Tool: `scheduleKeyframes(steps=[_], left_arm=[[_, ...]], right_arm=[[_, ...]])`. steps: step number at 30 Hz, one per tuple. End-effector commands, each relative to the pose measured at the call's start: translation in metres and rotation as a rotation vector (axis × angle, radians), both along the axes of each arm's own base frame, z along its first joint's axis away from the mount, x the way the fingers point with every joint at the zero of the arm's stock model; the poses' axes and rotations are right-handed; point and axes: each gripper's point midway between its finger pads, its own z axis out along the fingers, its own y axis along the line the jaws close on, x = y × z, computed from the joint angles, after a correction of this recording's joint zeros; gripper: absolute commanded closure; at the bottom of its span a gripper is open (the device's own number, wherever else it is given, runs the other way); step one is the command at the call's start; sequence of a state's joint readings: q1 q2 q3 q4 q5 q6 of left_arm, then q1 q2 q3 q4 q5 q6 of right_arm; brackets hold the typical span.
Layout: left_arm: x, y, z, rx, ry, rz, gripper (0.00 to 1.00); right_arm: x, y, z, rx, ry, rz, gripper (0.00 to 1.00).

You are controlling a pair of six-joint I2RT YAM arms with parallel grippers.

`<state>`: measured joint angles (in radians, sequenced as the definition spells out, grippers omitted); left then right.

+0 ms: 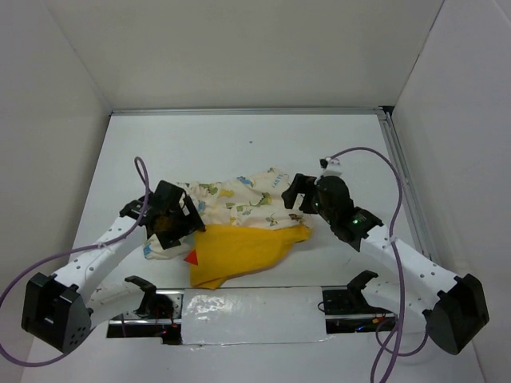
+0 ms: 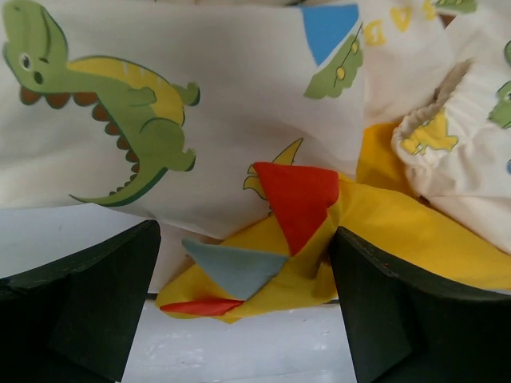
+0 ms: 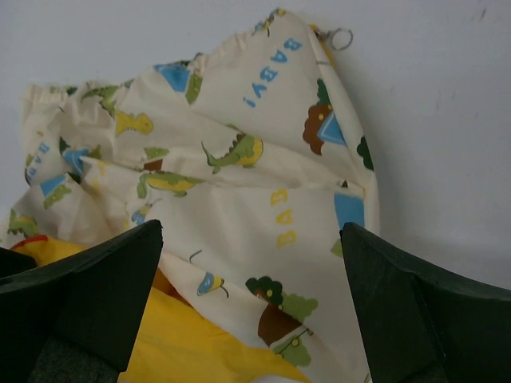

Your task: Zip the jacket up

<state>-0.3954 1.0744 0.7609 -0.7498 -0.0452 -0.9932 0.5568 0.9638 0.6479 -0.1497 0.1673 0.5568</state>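
Left hand point(image 2: 247, 307) released, at yellow lining point(image 2: 399, 231) | right hand point(image 3: 251, 307) released, over cream fabric point(image 3: 239, 215) | jacket point(image 1: 239, 227) crumpled toward near edge of table point(image 1: 239, 144) | zipper unseen, zipping judged not begun

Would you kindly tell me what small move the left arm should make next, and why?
Probably lower the left gripper and close on the yellow spiked edge lying between its open fingers, to begin pulling the jacket flat. The jacket lies crumpled in a heap, no straight zipper line showing, and the right gripper is open, holding nothing.
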Motion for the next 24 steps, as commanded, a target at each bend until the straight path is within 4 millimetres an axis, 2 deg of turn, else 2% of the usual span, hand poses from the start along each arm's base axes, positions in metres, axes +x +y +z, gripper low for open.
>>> scheduleKeyframes(steps=[1, 3, 5, 6, 7, 8, 9, 10, 11, 12, 13, 15, 16, 17, 18, 19, 20, 21, 22, 24], left_arm=[[-0.005, -0.021, 0.002, -0.090, -0.036, -0.098, 0.01], [-0.009, -0.022, -0.006, -0.081, -0.023, -0.109, 0.01], [-0.011, -0.025, -0.010, -0.074, -0.022, -0.129, 0.09], [-0.011, -0.026, -0.011, -0.074, -0.018, -0.135, 0.17], [-0.012, -0.028, -0.012, -0.072, -0.014, -0.147, 0.38], [-0.009, -0.031, -0.009, -0.079, -0.029, -0.158, 0.49], [-0.008, -0.033, -0.008, -0.083, -0.033, -0.160, 0.86], [-0.007, -0.037, -0.005, -0.088, -0.043, -0.178, 0.99], [-0.002, -0.043, 0.003, -0.109, -0.070, -0.195, 1.00], [0.000, -0.045, 0.009, -0.112, -0.090, -0.203, 1.00], [0.002, -0.047, 0.014, -0.111, -0.111, -0.212, 1.00], [0.006, -0.052, 0.033, -0.124, -0.167, -0.223, 1.00], [0.008, -0.053, 0.041, -0.131, -0.192, -0.225, 1.00], [0.013, -0.056, 0.061, -0.149, -0.250, -0.243, 1.00], [0.015, -0.058, 0.072, -0.159, -0.284, -0.254, 1.00], [0.021, -0.061, 0.095, -0.180, -0.343, -0.261, 1.00], [0.021, -0.062, 0.114, -0.189, -0.403, -0.281, 1.00], [0.023, -0.062, 0.128, -0.196, -0.444, -0.287, 1.00], [0.026, -0.064, 0.157, -0.220, -0.516, -0.291, 1.00], [0.025, -0.066, 0.199, -0.250, -0.649, -0.340, 1.00]], right_arm=[[-0.013, -0.009, -0.009, -0.089, 0.071, -0.094, 0.00], [-0.023, -0.011, -0.024, -0.135, 0.130, -0.125, 0.00], [-0.029, -0.018, -0.040, -0.169, 0.177, -0.188, 0.00], [-0.033, -0.015, -0.045, -0.161, 0.199, -0.192, 0.00], [-0.037, -0.012, -0.050, -0.160, 0.212, -0.192, 0.00], [-0.041, -0.011, -0.059, -0.170, 0.237, -0.185, 0.04], [-0.043, -0.011, -0.062, -0.162, 0.251, -0.201, 0.05], [-0.044, -0.011, -0.063, -0.162, 0.250, -0.210, 0.10], [-0.043, -0.013, -0.064, -0.165, 0.249, -0.215, 0.26], [-0.042, -0.013, -0.063, -0.162, 0.244, -0.223, 0.32], [-0.042, -0.015, -0.062, -0.151, 0.244, -0.235, 0.56], [-0.039, -0.012, -0.053, -0.125, 0.222, -0.229, 0.82], [-0.037, -0.010, -0.039, -0.088, 0.190, -0.233, 1.00], [-0.034, -0.011, -0.029, -0.072, 0.159, -0.248, 1.00], [-0.032, -0.010, -0.016, -0.053, 0.124, -0.245, 1.00], [-0.031, -0.009, 0.009, -0.013, 0.063, -0.236, 1.00], [-0.029, -0.014, 0.024, -0.006, 0.022, -0.258, 1.00], [-0.029, -0.018, 0.056, 0.040, -0.046, -0.264, 1.00], [-0.030, -0.024, 0.071, 0.043, -0.080, -0.276, 1.00], [-0.033, -0.045, 0.109, 0.076, -0.162, -0.351, 1.00]])
